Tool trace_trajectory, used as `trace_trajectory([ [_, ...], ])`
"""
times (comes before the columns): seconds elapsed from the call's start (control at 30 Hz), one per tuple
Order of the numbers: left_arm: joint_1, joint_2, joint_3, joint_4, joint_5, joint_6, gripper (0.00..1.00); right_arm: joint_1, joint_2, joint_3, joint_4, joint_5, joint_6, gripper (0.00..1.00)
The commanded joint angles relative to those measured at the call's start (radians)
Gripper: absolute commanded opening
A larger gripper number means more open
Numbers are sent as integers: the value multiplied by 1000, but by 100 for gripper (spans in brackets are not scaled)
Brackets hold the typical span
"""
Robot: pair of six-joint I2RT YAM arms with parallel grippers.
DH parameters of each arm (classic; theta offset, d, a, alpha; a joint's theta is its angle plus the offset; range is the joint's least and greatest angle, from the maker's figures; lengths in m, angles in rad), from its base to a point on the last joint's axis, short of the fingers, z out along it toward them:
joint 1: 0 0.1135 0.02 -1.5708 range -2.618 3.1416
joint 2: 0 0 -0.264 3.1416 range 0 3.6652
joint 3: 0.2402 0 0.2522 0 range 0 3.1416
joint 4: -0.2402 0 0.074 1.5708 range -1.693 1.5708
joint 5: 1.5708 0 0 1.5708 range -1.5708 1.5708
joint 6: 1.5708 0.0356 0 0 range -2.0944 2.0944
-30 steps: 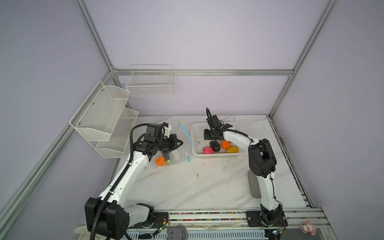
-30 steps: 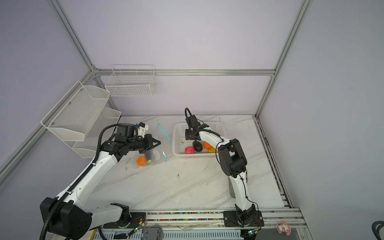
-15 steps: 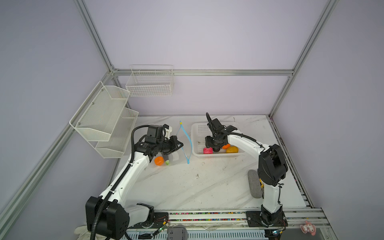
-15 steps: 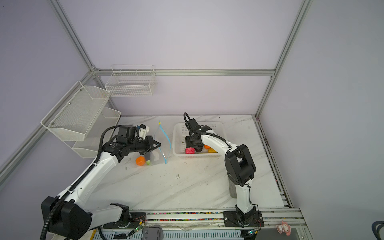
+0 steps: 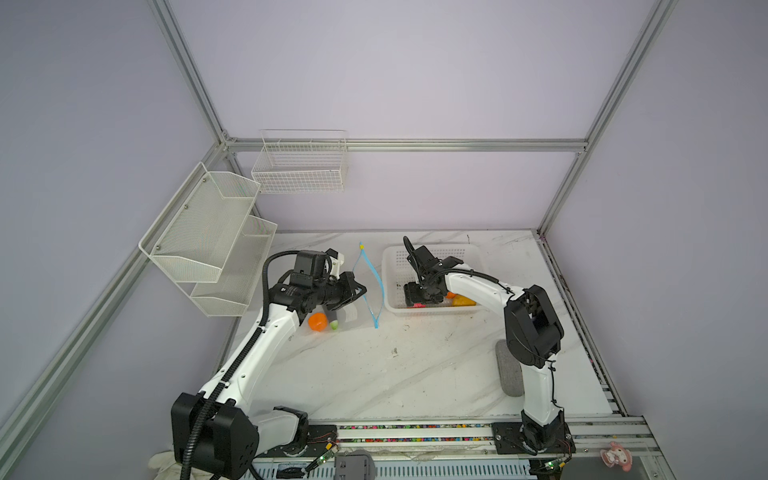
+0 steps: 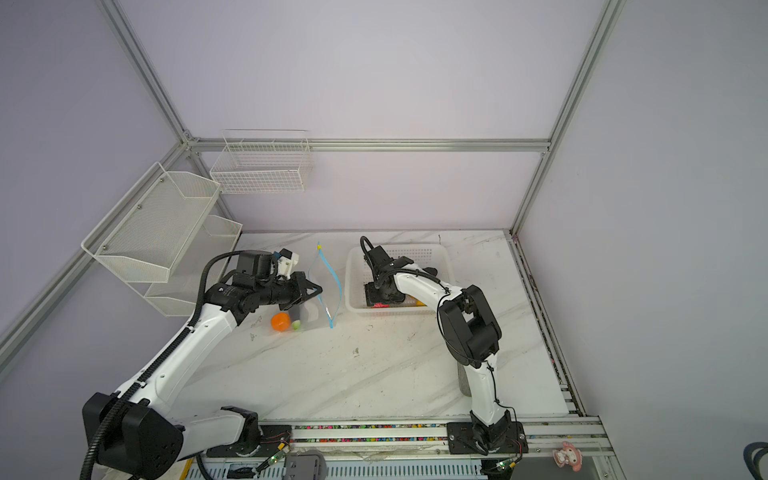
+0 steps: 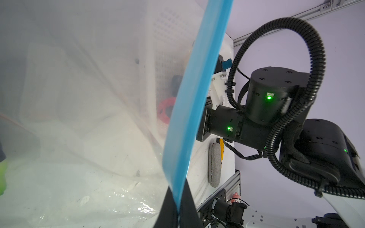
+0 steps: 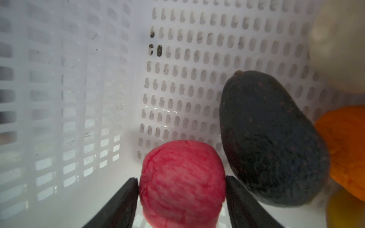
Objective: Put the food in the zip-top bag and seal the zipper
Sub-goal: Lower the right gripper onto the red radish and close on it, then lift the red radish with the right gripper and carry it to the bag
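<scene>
The clear zip-top bag [image 5: 351, 309] lies left of centre with its mouth held up. Its light-blue zipper [image 5: 376, 282] [image 6: 334, 282] [image 7: 195, 98] arches open, and my left gripper [image 5: 361, 291] [image 6: 318, 289] [image 7: 177, 215] is shut on one lip of it. An orange fruit [image 5: 318, 322] [image 6: 280, 322] and a long dark one with a green end [image 5: 334, 325] lie inside the bag. My right gripper [image 5: 417, 297] [image 8: 181, 179] reaches into the white basket [image 5: 436, 251] [image 8: 79, 98], open, with a finger close against each side of the pink ball [image 8: 182, 183]. A black avocado [image 8: 272, 142], an orange piece [image 8: 347, 146] and a cream pear [image 8: 339, 49] lie beside it.
A grey oblong pad [image 5: 509, 370] lies on the table by the right arm's base. White mesh shelves [image 5: 208, 232] hang on the left wall and a wire basket [image 5: 299, 166] on the back wall. The basket's walls closely surround the right gripper.
The right arm has swung forward and dropped lower into the basket over the pink ball, its jaws spreading wider. The left gripper has kept its hold on the zipper, nearly still.
</scene>
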Motion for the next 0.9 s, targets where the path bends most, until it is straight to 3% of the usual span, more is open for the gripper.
trace_trajectory([
  [0.0, -6, -3, -37, 30, 0, 0, 0, 9, 22, 31, -39, 17, -9, 73],
  [0.17, -6, -2, -38, 31, -2, 3, 0, 11, 54, 48, -27, 14, -10, 73],
  [0.43, -7, -1, -42, 31, -5, 5, 0, 12, 61, 59, -24, 13, -10, 64],
  [0.87, -7, 10, -43, 49, -5, -1, 0, 8, -23, 41, 52, 4, 18, 58],
])
